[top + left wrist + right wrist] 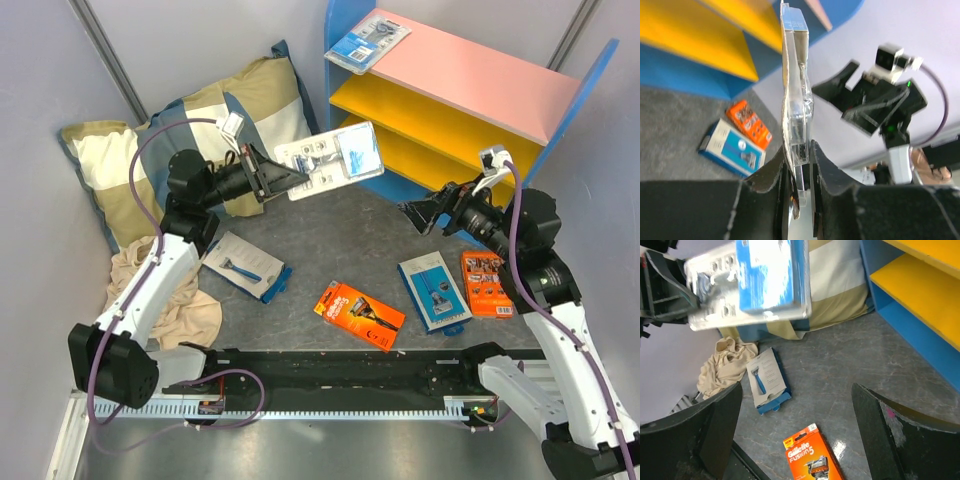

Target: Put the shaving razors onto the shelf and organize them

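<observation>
Small slanted shelf (480,75), blue side panels, pink top board, two yellow lower boards. Holds one clear blister razor pack on light-blue card (368,42), lying at left end of pink board.

Left gripper (283,177) clamped on edge of second clear blister pack (330,158). Pack is in air, just in front of shelf's left side.

Right gripper (418,214) spread wide, holding nothing, high in air in front of shelf's right part.

On grey table (330,240):
- blue-white razor box (245,266)
- orange flat box (360,315)
- second blue-white box (434,293), with second orange box (487,284) just beside it
</observation>
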Action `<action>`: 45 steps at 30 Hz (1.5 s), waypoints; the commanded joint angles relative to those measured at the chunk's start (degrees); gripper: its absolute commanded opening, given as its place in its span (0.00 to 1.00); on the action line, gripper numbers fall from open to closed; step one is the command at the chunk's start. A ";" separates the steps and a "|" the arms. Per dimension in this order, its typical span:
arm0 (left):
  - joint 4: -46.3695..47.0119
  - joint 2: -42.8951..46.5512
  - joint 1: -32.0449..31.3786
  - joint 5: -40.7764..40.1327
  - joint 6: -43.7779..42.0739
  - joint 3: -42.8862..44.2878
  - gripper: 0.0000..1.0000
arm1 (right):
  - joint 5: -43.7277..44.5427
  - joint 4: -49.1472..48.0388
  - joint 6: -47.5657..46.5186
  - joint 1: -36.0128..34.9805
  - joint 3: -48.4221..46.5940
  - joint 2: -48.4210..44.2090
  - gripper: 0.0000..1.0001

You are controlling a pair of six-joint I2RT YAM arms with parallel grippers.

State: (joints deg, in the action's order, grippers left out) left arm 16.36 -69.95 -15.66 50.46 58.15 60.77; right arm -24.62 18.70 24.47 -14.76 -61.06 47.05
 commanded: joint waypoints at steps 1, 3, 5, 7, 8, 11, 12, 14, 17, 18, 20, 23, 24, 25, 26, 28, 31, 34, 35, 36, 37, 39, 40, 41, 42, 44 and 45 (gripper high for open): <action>8.25 -1.94 -1.30 -7.55 6.01 6.46 0.02 | 5.46 2.74 -1.18 0.17 -2.31 -1.96 0.98; 8.25 -3.60 -2.18 -9.32 6.01 8.56 0.02 | 6.86 3.36 -1.35 0.09 -2.40 -2.92 0.98; 8.25 -5.62 -3.93 -12.39 5.92 11.55 0.02 | 7.39 3.88 -1.62 0.09 -2.75 -3.45 0.98; 8.25 -7.03 -5.69 -15.37 6.01 14.80 0.02 | 8.27 4.33 -1.79 0.09 -3.01 -4.15 0.98; 8.16 -8.61 -6.39 -16.43 6.01 15.86 0.02 | 8.45 4.85 -1.97 0.09 -3.19 -4.33 0.98; 8.25 -10.99 -9.20 -21.00 6.01 19.81 0.02 | 9.41 5.82 -1.88 0.17 -3.72 -5.12 0.98; 8.16 -12.82 -9.91 -23.28 5.92 21.91 0.02 | 9.94 6.00 -1.88 0.17 -3.72 -5.56 0.98; 8.16 -14.59 -12.11 -25.49 5.83 24.38 0.02 | 10.21 6.44 -1.88 0.09 -3.81 -6.09 0.98; 8.16 -19.15 -15.09 -29.53 5.75 29.83 0.02 | 10.56 6.87 -1.53 0.09 -3.46 -7.05 0.98; 8.16 -20.39 -16.06 -30.58 5.31 32.89 0.02 | 10.73 7.05 -1.44 0.09 -3.45 -7.49 0.98; 7.81 -24.60 -18.00 -32.52 5.22 36.68 0.02 | 11.43 7.58 -1.35 0.09 -3.28 -8.02 0.98; 7.11 -30.84 -19.49 -32.88 6.45 44.68 0.02 | 13.27 8.54 -1.00 0.17 -3.10 -9.16 0.98; 6.85 -32.60 -19.67 -32.88 7.49 48.70 0.02 | 13.63 8.72 -0.83 0.09 -3.19 -9.69 0.98; 6.58 -35.40 -20.28 -32.79 7.94 50.57 0.02 | 13.90 8.81 -0.48 0.26 -3.10 -9.95 0.98; 6.49 -36.82 -20.46 -32.79 8.29 52.41 0.02 | 14.42 8.90 -0.30 0.18 -3.19 -10.22 0.98; 6.49 -38.85 -21.34 -33.93 8.91 56.55 0.02 | 15.04 9.07 -0.21 0.09 -3.19 -10.92 0.98; 5.18 -41.75 -22.13 -36.39 8.91 60.60 0.02 | 16.18 9.69 -0.39 0.09 -3.37 -11.45 0.98; 4.56 -42.46 -22.75 -39.73 8.38 61.74 0.02 | 16.62 10.39 -0.47 0.09 -3.37 -11.71 0.98; 4.47 -42.63 -22.83 -40.43 8.21 61.83 0.02 | 16.62 10.48 -0.47 0.17 -3.37 -11.80 0.98; 4.21 -43.16 -22.92 -41.57 8.12 62.44 0.02 | 16.71 10.57 -0.56 0.09 -3.28 -11.98 0.98; 4.12 -43.51 -23.01 -41.93 8.12 62.97 0.02 | 16.97 10.66 -0.65 0.00 -3.28 -12.07 0.98; 3.25 -45.17 -23.01 -42.19 8.21 65.16 0.02 | 17.15 10.92 -0.65 0.17 -3.10 -12.15 0.98; 3.15 -46.14 -23.01 -42.28 8.21 66.13 0.02 | 17.50 11.01 -0.65 0.09 -3.10 -12.33 0.98; 2.54 -46.93 -23.01 -42.28 8.12 67.27 0.02 | 17.59 11.10 -0.74 0.09 -2.93 -12.33 0.98; 1.75 -47.72 -23.01 -42.54 8.29 69.89 0.02 | 17.76 11.10 -0.65 0.09 -2.93 -12.33 0.98; 0.43 -50.19 -23.01 -42.81 8.73 72.02 0.02 | 17.77 11.27 -0.74 0.09 -2.84 -12.24 0.98; 0.34 -50.89 -23.01 -43.33 9.00 73.42 0.02 | 17.77 11.27 -0.74 0.09 -2.75 -12.24 0.98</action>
State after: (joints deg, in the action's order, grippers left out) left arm 17.06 -117.82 -38.39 10.20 65.14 127.96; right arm -8.43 29.69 23.75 -14.76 -62.30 35.16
